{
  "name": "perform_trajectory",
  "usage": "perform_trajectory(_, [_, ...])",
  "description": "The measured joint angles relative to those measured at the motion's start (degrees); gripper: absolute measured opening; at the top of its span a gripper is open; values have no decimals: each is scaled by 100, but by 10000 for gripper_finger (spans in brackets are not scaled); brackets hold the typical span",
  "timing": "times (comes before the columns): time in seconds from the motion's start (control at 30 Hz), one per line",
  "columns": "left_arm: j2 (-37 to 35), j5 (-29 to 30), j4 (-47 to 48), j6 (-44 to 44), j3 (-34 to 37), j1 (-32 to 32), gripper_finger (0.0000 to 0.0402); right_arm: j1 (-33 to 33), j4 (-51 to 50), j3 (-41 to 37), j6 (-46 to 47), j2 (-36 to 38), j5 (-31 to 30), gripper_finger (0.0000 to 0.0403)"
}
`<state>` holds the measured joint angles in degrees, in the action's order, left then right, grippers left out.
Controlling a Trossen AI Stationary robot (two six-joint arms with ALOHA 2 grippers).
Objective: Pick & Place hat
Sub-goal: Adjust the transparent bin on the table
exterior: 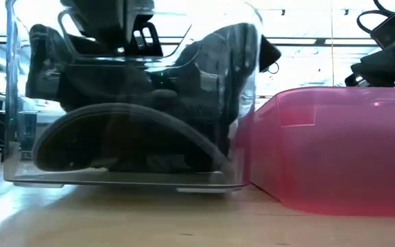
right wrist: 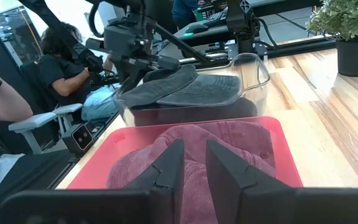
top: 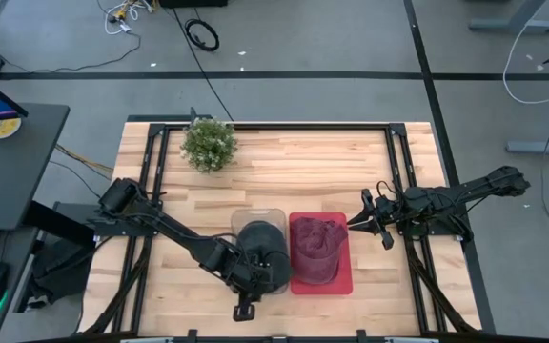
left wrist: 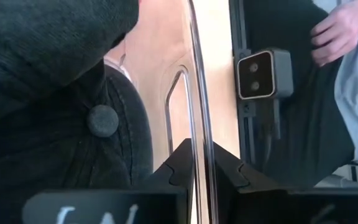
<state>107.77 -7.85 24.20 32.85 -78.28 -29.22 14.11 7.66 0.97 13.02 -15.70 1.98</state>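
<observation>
A dark grey hat [top: 263,250] lies inside a clear container [top: 255,211] at the table's middle. Its brim [exterior: 129,130] arches against the near wall, and its top button [left wrist: 102,120] shows in the left wrist view. My left gripper [top: 246,286] grips the rim at the container's near end. Its fingers [left wrist: 185,168] are shut close together beside the hat's crown, with the container's clear wall [left wrist: 197,93] showing in line with them. A maroon hat [top: 315,246] lies in a pink tray [top: 341,281]. My right gripper [top: 353,225] is shut and empty, just right of the tray. My left gripper stands slanting down at the clear container's rim, beside the dark hat's crown [left wrist: 129,143] and along the clear wall. Its fingers hold the wall pinched between them.
A potted plant [top: 208,143] stands at the far left of the table. The low camera [top: 244,310] sits at the near edge, just in front of the container. The tray touches the container's right side. People sit beyond the table's near edge [right wrist: 61,62]; a hand [left wrist: 334,31] shows there.
</observation>
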Motion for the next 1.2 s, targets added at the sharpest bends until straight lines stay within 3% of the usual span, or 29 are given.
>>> perform_trajectory(0.37, [-2,-10,16,-155,0,35,28,0,0,0,0,0,0,68])
perform_trajectory(0.83, [-28,-1,-7,-394,-7,49,123,0,0,0,-1,0,0,68])
perform_trajectory(1.2, [-232,-360,-10,-812,-15,221,135,-1,-13,0,-1,-4,-1,68])
